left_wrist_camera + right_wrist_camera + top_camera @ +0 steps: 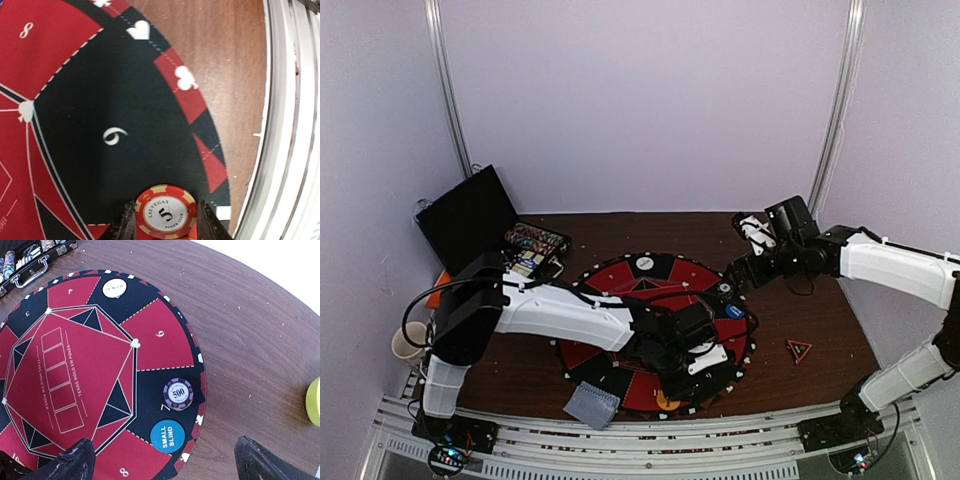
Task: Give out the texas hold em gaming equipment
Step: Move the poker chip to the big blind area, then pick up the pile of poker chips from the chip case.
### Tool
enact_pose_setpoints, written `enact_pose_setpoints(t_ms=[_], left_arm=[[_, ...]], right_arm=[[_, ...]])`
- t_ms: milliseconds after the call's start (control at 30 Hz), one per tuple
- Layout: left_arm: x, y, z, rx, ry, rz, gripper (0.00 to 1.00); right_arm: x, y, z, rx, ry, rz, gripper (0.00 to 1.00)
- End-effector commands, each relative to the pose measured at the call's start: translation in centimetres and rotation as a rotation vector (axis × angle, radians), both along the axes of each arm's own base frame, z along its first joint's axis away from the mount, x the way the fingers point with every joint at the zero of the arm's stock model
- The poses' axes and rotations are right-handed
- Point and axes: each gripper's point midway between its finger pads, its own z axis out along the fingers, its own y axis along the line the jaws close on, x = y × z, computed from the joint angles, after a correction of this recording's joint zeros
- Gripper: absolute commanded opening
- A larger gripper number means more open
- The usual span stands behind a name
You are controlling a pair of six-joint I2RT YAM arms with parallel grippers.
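Left fingers (207, 222) are clenched on opposite edges of a round red-and-cream striped poker chip (166, 215) marked 5. It is face up over the black segment numbered 9 of the round red-and-black felt mat (75, 65), near the outer rim. Whether it touches the felt cannot be told. Right fingers (70, 465) are spread wide, grasping nothing, above a purple chip (178, 393) and a blue small-blind disc (167, 436). Risk: if let go tilted, the chip may roll off the rim onto the brown wooden worktop (235, 60).

Matt cloth-like mat (90, 365) on wood-grain table (240, 315); smooth, glossy plastic-looking red poker chip (166, 212).
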Motion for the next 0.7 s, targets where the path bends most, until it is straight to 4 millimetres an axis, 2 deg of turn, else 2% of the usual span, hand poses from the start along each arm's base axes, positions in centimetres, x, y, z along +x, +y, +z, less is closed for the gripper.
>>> enact_pose_setpoints(t_ms=[0,67,167,300,433,467,500,600,667], left_arm=[[-1.9,-0.5,-0.6,0.017,0.061,-0.024,0.32],[-1.3,-1.0,0.0,0.003,0.034,-0.008,0.41],[-0.1,-2.1,1.9,-0.035,-0.020,0.022,0.64],[1.1,-3.5,6.3,-0.131,-0.089,0.033,0.73],[2.8,-3.1,10.8,-0.232,-0.081,0.074,0.77],[3.5,-2.4,12.3,-0.261,-0.064,0.093,0.77],[6.9,0.2,14.8,-0.300,-0.046,0.179,0.77],[12.5,5.7,18.3,-0.328,-0.078,0.355,0.78],[16.8,10.9,19.7,-0.327,-0.107,0.527,0.78]], right_arm=[[-0.6,-0.3,0.7,0.015,-0.024,-0.012,1.00],[-0.8,-0.4,0.8,0.017,-0.024,-0.015,1.00],[-1.0,-0.5,1.2,0.026,-0.037,-0.018,1.00],[-0.9,-0.8,2.1,0.039,-0.055,-0.042,1.00],[-0.3,-1.7,2.7,0.027,-0.083,-0.105,1.00],[-0.1,-1.9,3.1,0.020,-0.095,-0.116,1.00],[0.3,-2.1,3.8,0.005,-0.119,-0.124,1.00],[0.7,-2.0,4.4,-0.005,-0.138,-0.115,1.00],[0.9,-1.9,4.4,-0.003,-0.142,-0.110,1.00]])
